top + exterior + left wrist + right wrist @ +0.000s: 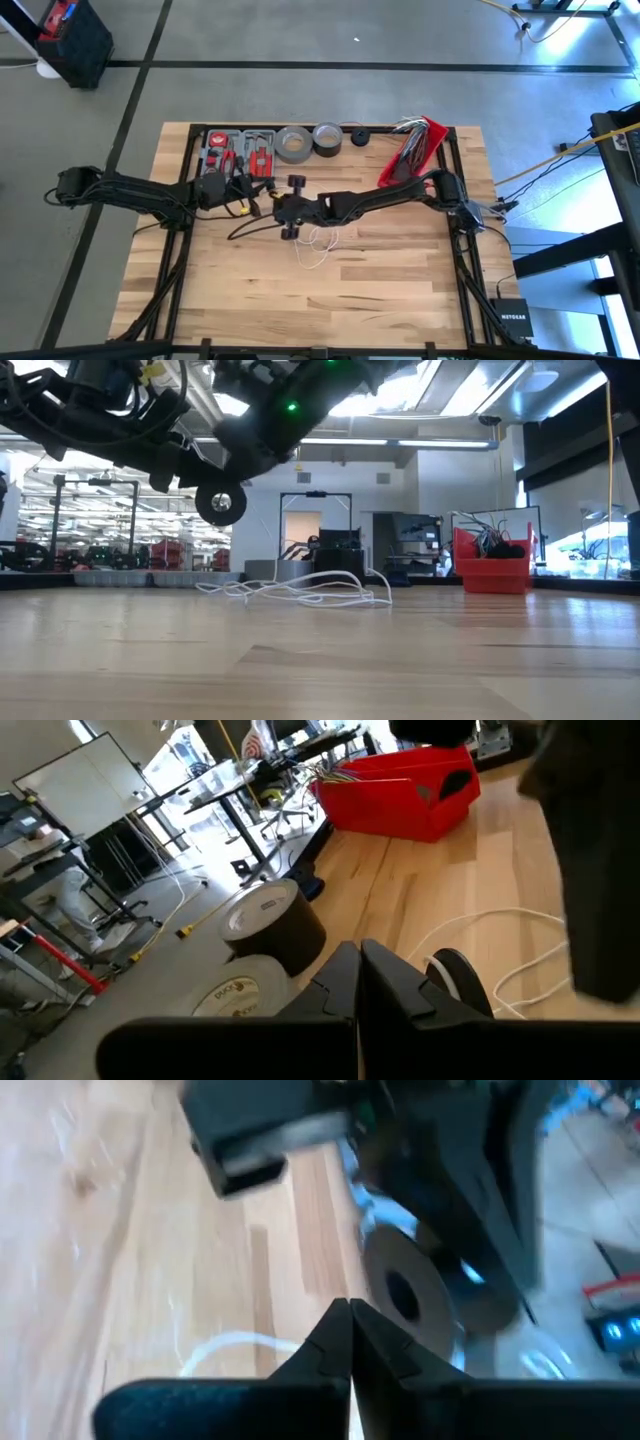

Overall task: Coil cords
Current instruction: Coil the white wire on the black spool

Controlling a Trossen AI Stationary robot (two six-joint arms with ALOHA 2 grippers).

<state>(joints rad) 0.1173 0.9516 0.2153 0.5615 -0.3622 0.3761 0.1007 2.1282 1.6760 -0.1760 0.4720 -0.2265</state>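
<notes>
My right gripper (348,1342) is pressed together and empty; my left gripper (358,982) too; the cord (318,243) lies loose at frame centre, not yet coiled.

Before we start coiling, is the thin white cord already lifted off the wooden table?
No, the thin white cord lies loose on the wooden table.

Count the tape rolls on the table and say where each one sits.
2. The larger grey tape roll lies at the table's far edge beside the tool tray; the smaller tape roll lies next to it, toward the red bin. None appears hidden.
</notes>
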